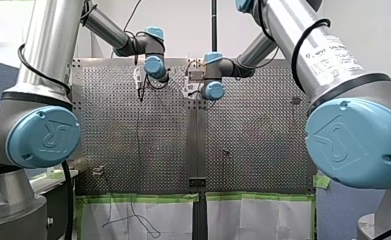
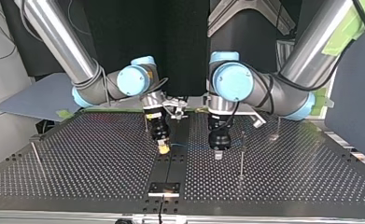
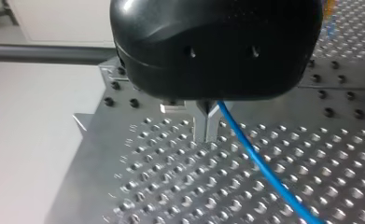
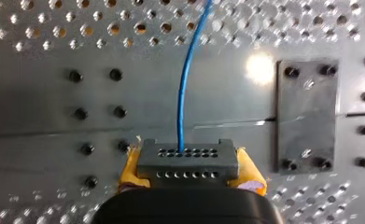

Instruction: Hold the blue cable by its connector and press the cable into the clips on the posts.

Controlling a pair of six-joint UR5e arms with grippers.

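My right gripper (image 4: pixel 192 179) is shut on a grey connector block (image 4: pixel 188 158) held between its yellow pads (image 4: pixel 132 168). The blue cable (image 4: pixel 184 88) leaves the block and runs ahead over the perforated table. In the top view the cable (image 2: pixel 189 145) stretches low across the table's middle from my right gripper (image 2: pixel 163 148) to my left gripper (image 2: pixel 217 153). My left gripper (image 3: pixel 206 133) has its metal fingers shut just above the table, and the blue cable (image 3: pixel 259 163) comes out at their root and trails away. A thin post (image 2: pixel 241 154) stands close beside my left gripper.
Another post (image 2: pixel 35 152) stands at the top view's left and one more (image 2: pixel 278 127) at its right. A small bolted plate (image 2: pixel 164 188) lies on the centre seam near the table's edge, the same plate (image 4: pixel 306 116) beside the connector. Green tape (image 1: pixel 143 198) lines the front view's table edge.
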